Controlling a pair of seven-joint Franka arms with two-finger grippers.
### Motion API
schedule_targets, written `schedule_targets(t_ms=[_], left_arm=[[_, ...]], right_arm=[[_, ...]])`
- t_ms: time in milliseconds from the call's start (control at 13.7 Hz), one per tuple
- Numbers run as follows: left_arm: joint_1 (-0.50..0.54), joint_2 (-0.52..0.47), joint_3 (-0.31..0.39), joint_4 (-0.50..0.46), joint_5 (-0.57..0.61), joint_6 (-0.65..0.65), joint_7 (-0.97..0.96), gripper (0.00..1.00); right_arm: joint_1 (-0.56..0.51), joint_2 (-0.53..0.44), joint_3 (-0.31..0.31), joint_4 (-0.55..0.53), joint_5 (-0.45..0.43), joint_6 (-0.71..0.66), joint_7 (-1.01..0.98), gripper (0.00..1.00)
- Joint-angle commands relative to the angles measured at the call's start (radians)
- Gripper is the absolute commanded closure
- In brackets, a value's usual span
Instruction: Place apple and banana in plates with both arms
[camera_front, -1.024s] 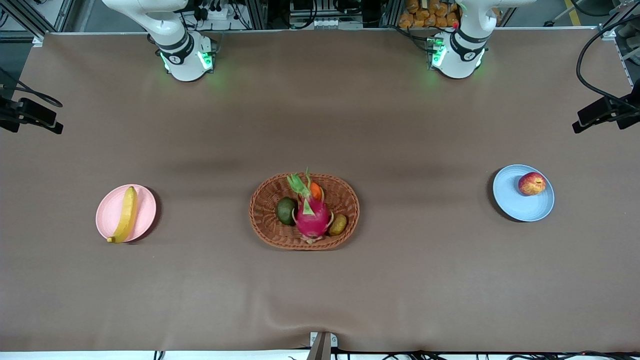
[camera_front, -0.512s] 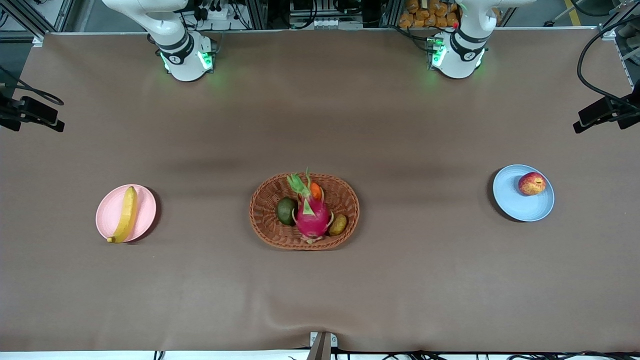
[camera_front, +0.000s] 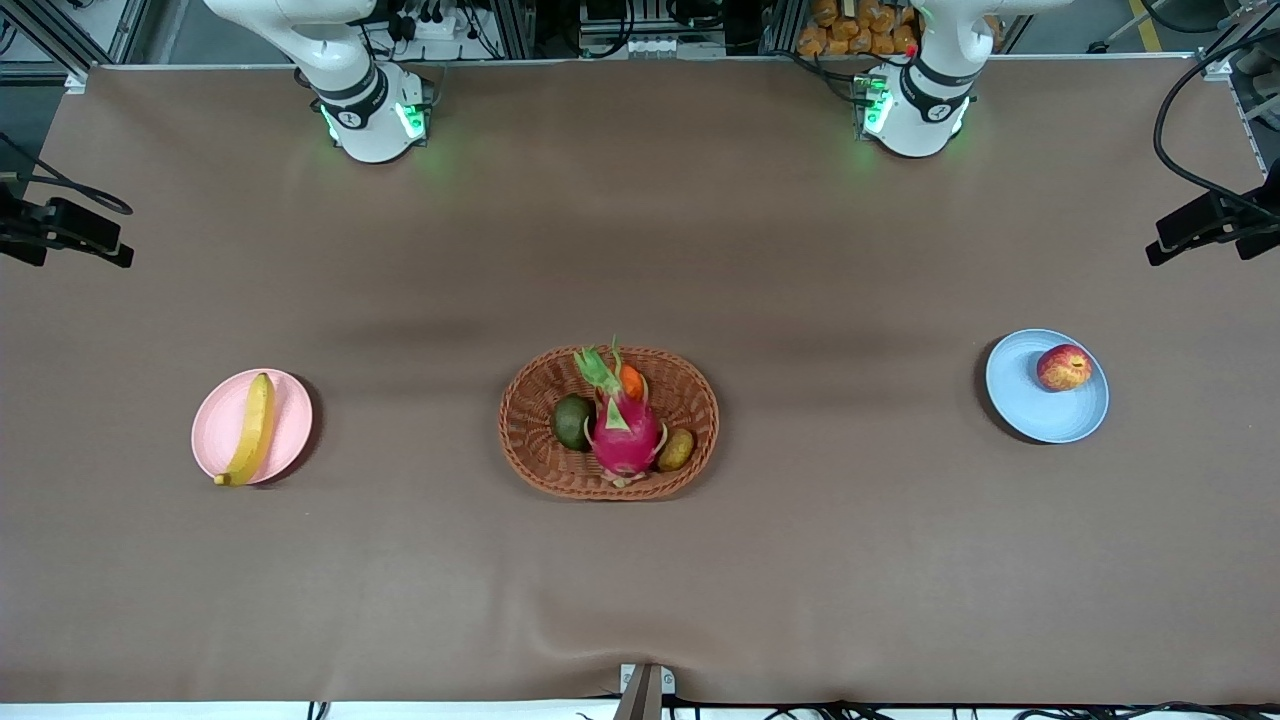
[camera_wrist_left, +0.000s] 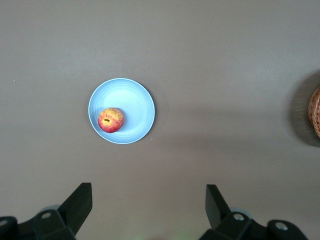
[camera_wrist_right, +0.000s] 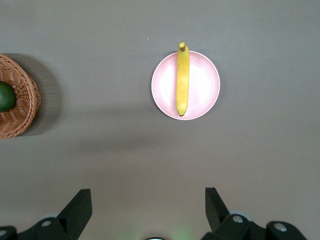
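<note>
The red and yellow apple (camera_front: 1064, 367) lies in the light blue plate (camera_front: 1030, 405) toward the left arm's end of the table; it also shows in the left wrist view (camera_wrist_left: 111, 120) on that plate (camera_wrist_left: 135, 110). The yellow banana (camera_front: 251, 428) lies across the pale pink plate (camera_front: 290, 425) toward the right arm's end; the right wrist view shows the banana (camera_wrist_right: 182, 80) and plate (camera_wrist_right: 205, 82). My left gripper (camera_wrist_left: 148, 202) and right gripper (camera_wrist_right: 148, 206) are open, empty and high above bare table. Both grippers show in the front view.
An oval brown wicker basket (camera_front: 690, 395) stands mid-table between the plates, holding a magenta dragon fruit (camera_front: 622, 432), a green fruit (camera_front: 573, 421), a small orange-red fruit (camera_front: 631, 380) and a brownish fruit (camera_front: 676, 449). Both arm bases (camera_front: 370, 110) stand along the table's edge farthest from the front camera.
</note>
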Motion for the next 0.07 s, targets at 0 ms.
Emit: schedule_targets(t_ms=[0], left_arm=[[0.004, 0.0, -0.003, 0.014, 0.024, -0.01, 0.025, 0.0]], right_arm=[[0.011, 0.006, -0.005, 0.016, -0.003, -0.011, 0.001, 0.0]])
